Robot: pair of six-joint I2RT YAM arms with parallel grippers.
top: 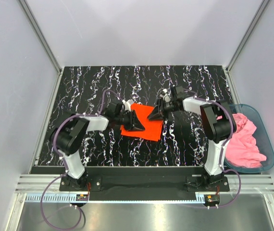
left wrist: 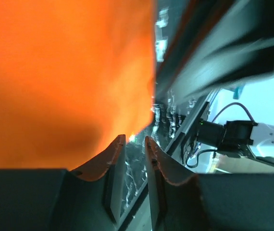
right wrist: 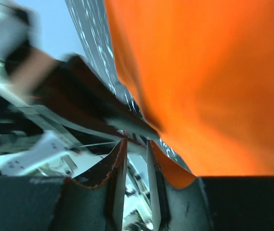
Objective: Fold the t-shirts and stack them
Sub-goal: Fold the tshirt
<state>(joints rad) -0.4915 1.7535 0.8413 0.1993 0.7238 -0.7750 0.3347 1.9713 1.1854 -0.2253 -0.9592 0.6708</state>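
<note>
The orange-red t-shirt lies folded into a small rectangle in the middle of the black marbled table. My left gripper rests low over the shirt's left part; in its wrist view the left gripper is narrowly open, with only table in the gap and the orange cloth beside one finger. My right gripper sits at the shirt's far right edge. The right gripper also stands narrowly open and empty, next to the orange cloth. The pink t-shirt is bunched in a bin.
A teal plastic bin stands off the table's right edge beside the right arm's base. Grey walls enclose the table at the back and on both sides. The two grippers are close together over the shirt.
</note>
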